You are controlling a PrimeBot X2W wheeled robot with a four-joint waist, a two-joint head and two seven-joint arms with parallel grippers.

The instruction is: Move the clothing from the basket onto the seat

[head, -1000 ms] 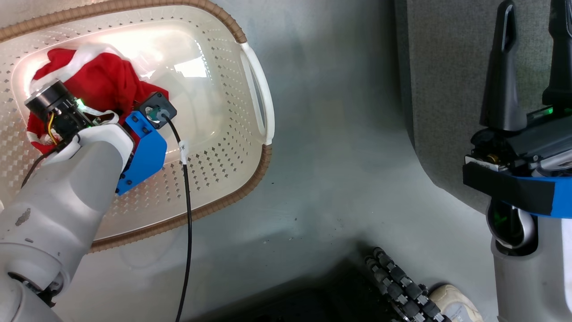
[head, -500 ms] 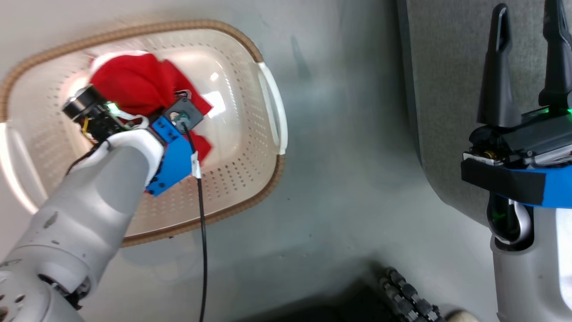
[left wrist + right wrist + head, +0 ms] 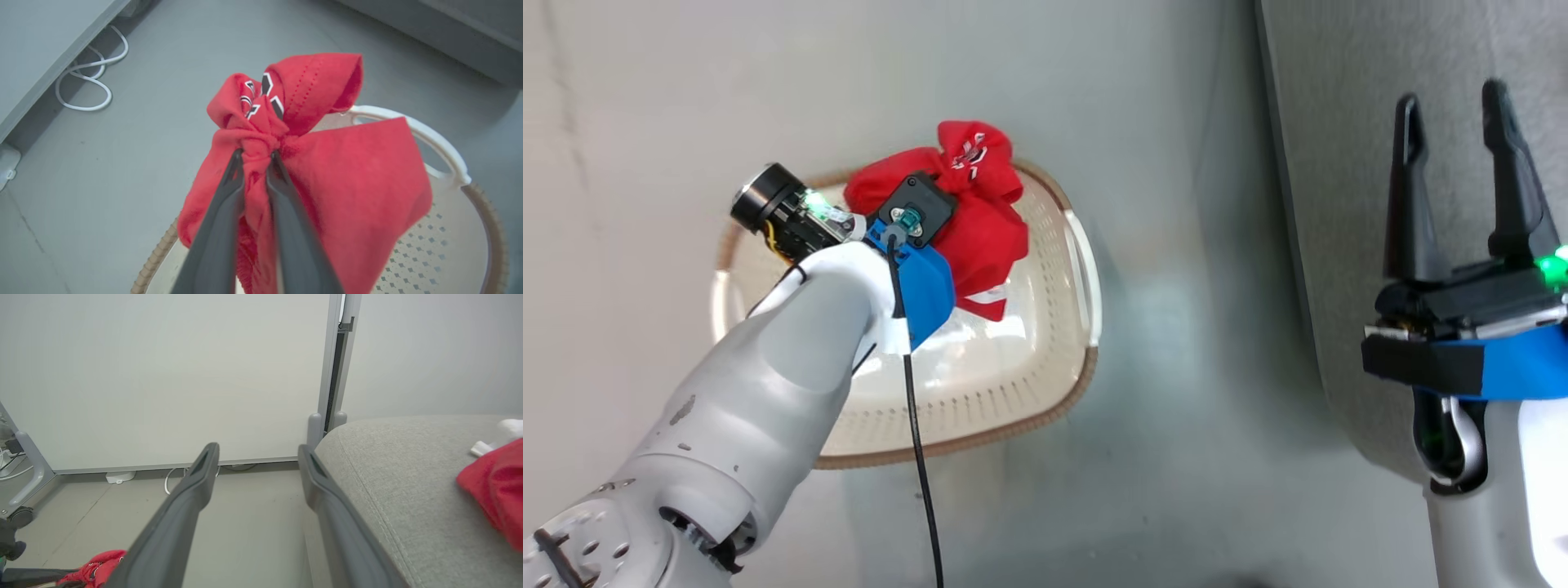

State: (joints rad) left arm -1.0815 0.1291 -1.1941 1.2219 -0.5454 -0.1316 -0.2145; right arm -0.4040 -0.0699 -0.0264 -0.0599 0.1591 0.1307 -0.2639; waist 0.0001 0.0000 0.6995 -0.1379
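Note:
A bright red piece of clothing (image 3: 327,171) hangs bunched in my left gripper (image 3: 256,154), whose fingers are shut on a pinch of it. In the head view this clothing (image 3: 980,220) is above the far rim of the cream basket (image 3: 1045,416), and it hides the left fingertips. The basket's perforated wall (image 3: 429,253) lies below the cloth. My right gripper (image 3: 1450,94) stands open and empty over the edge of the grey seat (image 3: 1339,122). A second red piece of clothing (image 3: 494,490) with white trim lies on the seat (image 3: 388,477).
Grey floor (image 3: 1176,327) lies between basket and seat. White cables (image 3: 81,87) loop on the floor by a wall base. A pale wall panel (image 3: 163,375) with a grey post (image 3: 333,375) stands beyond the seat, and a caster wheel (image 3: 20,516) is at the left.
My left arm has lifted the red clothing out of the basket. The head view has risen, so the basket looks smaller and farther. The right gripper stays open.

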